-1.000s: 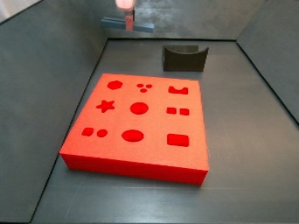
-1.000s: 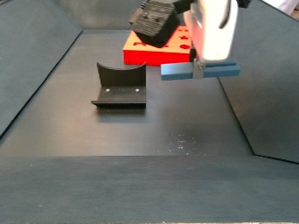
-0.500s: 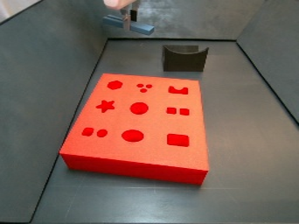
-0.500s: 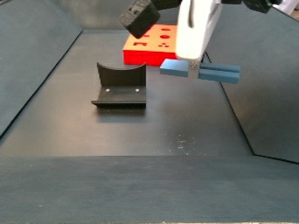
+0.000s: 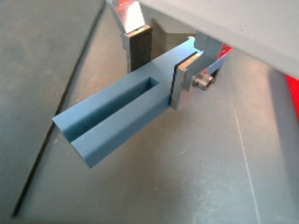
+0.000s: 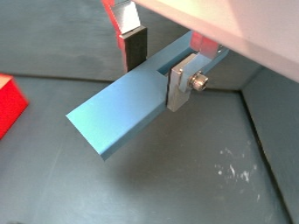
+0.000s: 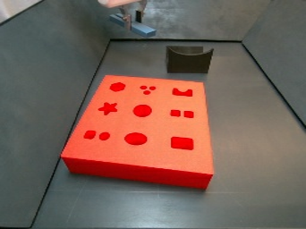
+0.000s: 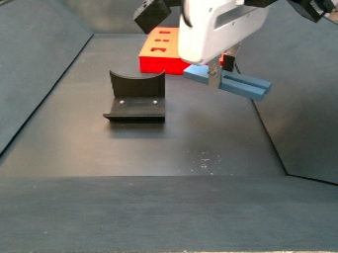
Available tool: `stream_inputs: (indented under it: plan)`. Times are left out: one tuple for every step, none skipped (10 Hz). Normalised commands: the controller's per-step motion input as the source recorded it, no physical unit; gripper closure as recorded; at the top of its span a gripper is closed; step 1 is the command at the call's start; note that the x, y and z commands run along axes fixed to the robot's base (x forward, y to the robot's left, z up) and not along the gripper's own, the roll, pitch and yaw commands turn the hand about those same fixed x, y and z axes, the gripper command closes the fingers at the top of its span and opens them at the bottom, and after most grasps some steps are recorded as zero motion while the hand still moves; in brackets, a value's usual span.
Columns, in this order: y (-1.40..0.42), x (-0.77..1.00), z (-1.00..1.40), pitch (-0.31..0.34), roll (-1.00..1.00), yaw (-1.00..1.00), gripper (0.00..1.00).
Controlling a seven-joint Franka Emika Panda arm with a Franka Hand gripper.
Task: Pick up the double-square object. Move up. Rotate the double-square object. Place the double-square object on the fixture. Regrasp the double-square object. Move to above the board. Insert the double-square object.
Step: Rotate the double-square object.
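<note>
The double-square object (image 8: 232, 82) is a slim blue-grey block with a long slot, hanging in the air and turned at an angle. My gripper (image 8: 215, 68) is shut on it near its middle. Both wrist views show the block (image 5: 121, 112) (image 6: 131, 112) clamped between a dark-padded finger (image 5: 140, 49) and a silver plate finger (image 6: 180, 80). In a side view the gripper (image 7: 131, 15) is at the back, mostly out of frame, with the block (image 7: 142, 28) below it. The fixture (image 8: 134, 97) (image 7: 189, 59) stands on the floor, apart from the block. The red board (image 7: 143, 125) lies flat with its cutouts showing.
Dark sloping walls (image 7: 60, 63) enclose the floor on both sides. The arm's white body (image 8: 209, 25) hides part of the board (image 8: 161, 51). A red corner of the board (image 6: 9, 96) shows in a wrist view.
The block was level a second ago and is still level, but turned. The gripper has turned with it.
</note>
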Motion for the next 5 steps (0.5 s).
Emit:
stream_inputs:
  plan:
    - [0.01, -0.01, 0.0, -0.012, -0.01, -1.0, 1.0]
    - [0.01, -0.01, 0.0, -0.013, -0.01, -1.0, 1.0]
    - [0.01, -0.01, 0.0, -0.015, -0.01, -1.0, 1.0]
    - [0.01, -0.01, 0.0, -0.017, -0.01, -1.0, 1.0]
    - [0.01, -0.01, 0.0, -0.018, -0.01, -1.0, 1.0]
